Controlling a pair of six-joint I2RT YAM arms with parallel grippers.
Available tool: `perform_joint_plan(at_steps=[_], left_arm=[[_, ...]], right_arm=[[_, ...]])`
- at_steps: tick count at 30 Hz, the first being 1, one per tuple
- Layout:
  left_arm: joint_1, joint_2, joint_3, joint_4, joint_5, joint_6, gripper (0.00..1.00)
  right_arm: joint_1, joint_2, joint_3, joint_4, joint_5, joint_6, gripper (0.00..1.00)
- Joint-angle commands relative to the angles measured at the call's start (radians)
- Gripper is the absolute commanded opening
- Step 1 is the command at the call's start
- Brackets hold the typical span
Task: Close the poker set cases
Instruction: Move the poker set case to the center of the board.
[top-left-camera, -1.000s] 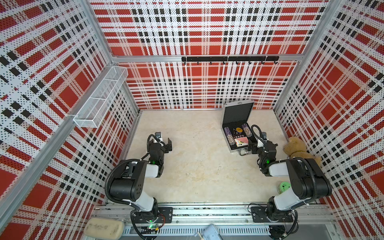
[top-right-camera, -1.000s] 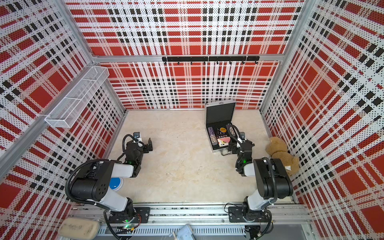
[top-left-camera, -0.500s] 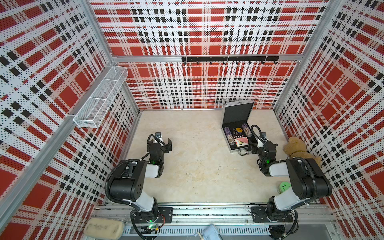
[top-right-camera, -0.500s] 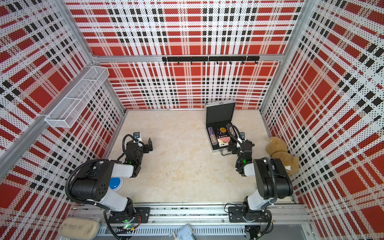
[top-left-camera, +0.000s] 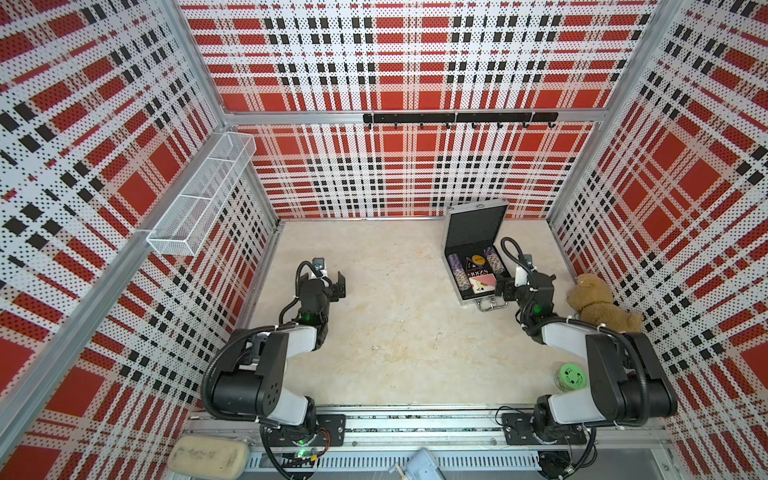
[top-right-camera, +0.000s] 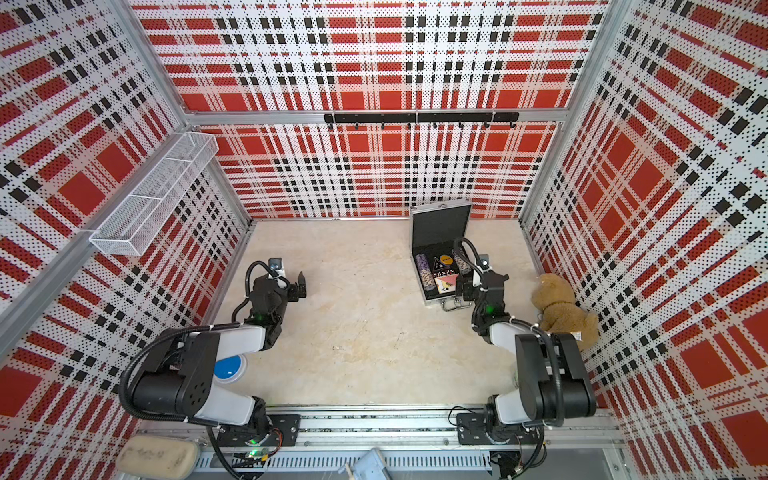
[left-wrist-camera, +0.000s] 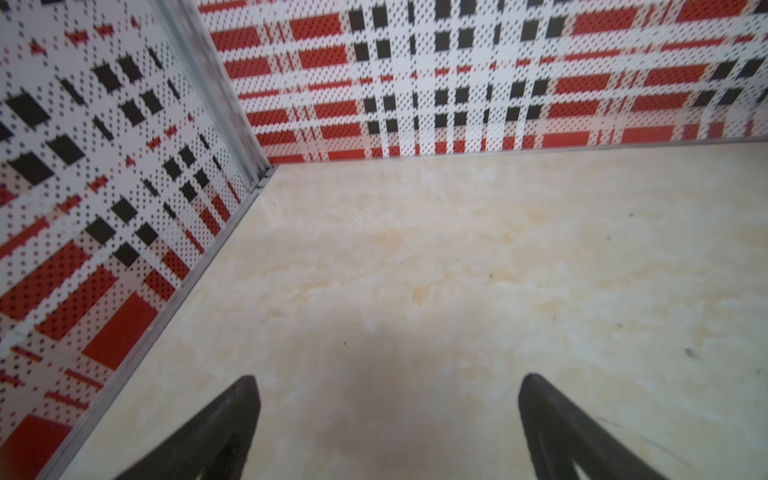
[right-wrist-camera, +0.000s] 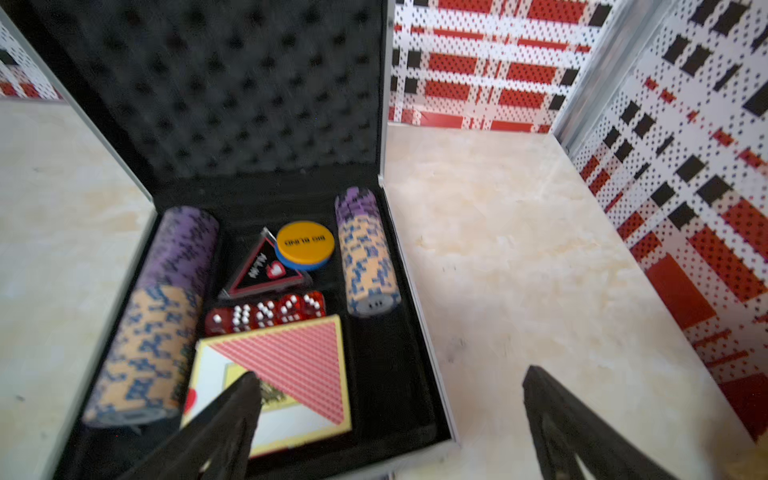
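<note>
This is a robot test cell in a lab. Perforated panels (top-left-camera: 415, 62) printed in red, black and white plaid enclose a beige marbled tabletop (top-left-camera: 395, 332) on three sides, held in aluminium framing (top-left-camera: 291, 118). Along the bottom of the frame the left arm (top-left-camera: 257, 374) and right arm (top-left-camera: 602, 370) are bolted to a metal rail (top-left-camera: 415, 434). A wire mesh basket (top-left-camera: 199, 195) hangs at the left, a black hook rail (top-left-camera: 457, 118) at upper centre.
</note>
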Motion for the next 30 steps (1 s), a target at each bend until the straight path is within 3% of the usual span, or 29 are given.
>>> perform_joint_plan(at_steps=[1, 7, 9, 16, 30], left_arm=[[-0.037, -0.067, 0.095, -0.209, -0.016, 0.023, 0.99], [-0.088, -0.028, 0.314, -0.552, 0.081, -0.079, 0.99], [-0.111, -0.001, 0.355, -0.606, 0.134, -0.115, 0.99], [-0.151, 0.046, 0.372, -0.612, 0.227, -0.236, 0.99], [-0.153, 0.102, 0.404, -0.641, 0.277, -0.275, 0.99]], right_arm=[[0.056, -0.044, 0.136, -0.356, -0.015, 0.033, 1.0], [0.202, 0.034, 0.306, -0.637, -0.045, 0.14, 1.0], [0.253, 0.08, 0.344, -0.694, -0.048, 0.173, 0.95], [0.36, 0.194, 0.427, -0.804, -0.029, 0.283, 0.76], [0.363, 0.357, 0.569, -0.867, -0.031, 0.291, 0.62]])
